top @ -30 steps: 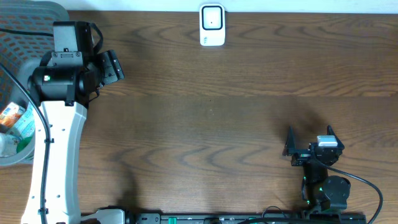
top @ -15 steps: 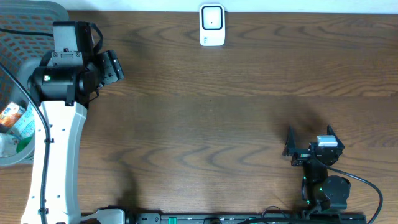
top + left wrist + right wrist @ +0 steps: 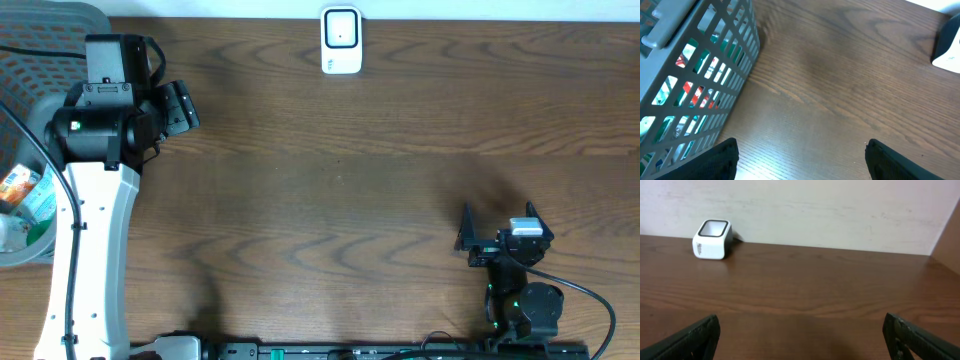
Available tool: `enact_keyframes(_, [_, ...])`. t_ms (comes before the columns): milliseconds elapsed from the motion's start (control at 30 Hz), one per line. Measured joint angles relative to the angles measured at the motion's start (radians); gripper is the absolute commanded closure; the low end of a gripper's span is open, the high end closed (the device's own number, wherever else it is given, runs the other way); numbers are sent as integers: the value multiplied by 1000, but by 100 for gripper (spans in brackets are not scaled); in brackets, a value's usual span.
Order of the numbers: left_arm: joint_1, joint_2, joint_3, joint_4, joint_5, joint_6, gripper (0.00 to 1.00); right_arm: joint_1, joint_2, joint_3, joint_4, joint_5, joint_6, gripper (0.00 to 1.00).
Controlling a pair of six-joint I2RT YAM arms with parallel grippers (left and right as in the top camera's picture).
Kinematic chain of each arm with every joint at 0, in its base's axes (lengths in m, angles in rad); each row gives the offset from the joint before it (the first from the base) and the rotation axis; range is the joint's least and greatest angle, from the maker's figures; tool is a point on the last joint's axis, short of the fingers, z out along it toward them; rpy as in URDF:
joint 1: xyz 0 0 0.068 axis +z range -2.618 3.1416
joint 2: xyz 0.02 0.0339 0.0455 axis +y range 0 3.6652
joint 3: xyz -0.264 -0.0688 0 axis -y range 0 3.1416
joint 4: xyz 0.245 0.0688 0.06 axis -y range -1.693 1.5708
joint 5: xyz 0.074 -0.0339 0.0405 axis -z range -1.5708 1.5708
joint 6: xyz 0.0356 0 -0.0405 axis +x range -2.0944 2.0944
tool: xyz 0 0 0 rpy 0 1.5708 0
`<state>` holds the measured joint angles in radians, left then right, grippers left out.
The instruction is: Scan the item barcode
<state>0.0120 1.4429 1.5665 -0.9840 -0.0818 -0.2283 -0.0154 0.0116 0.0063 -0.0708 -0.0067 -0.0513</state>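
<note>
my left arm (image 3: 90, 250): flat white link, black joint housing upper left of frame, small green light | black cable (image 3: 73, 280) runs down my white link | my right arm (image 3: 520, 290): compact, all black, green lights, pale block on top | my left gripper (image 3: 802, 157), right gripper (image 3: 802, 335): matte black fingers

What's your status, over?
Left gripper open, empty, by the basket. Right gripper open, empty. Items in basket, none picked. Bare table between basket and scanner.
</note>
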Motion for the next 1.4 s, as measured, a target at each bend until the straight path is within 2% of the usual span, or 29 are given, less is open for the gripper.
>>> enact_keyframes(1000, [0, 0, 0, 14, 0, 0, 18, 0, 0, 0, 0, 0, 0, 1])
enact_keyframes(1033, [0, 0, 0, 13, 0, 0, 22, 0, 0, 0, 0, 0, 0, 1])
enact_keyframes(1100, [0, 0, 0, 10, 0, -6, 51, 0, 0, 0, 0, 0, 0, 1])
enact_keyframes(1167, [0, 0, 0, 8, 0, -2, 76, 0, 0, 0, 0, 0, 0, 1])
enact_keyframes(1233, [0, 0, 0, 7, 0, -5, 92, 0, 0, 0, 0, 0, 0, 1])
enact_keyframes(1400, [0, 0, 0, 6, 0, 3, 93, 0, 0, 0, 6, -7, 2, 1])
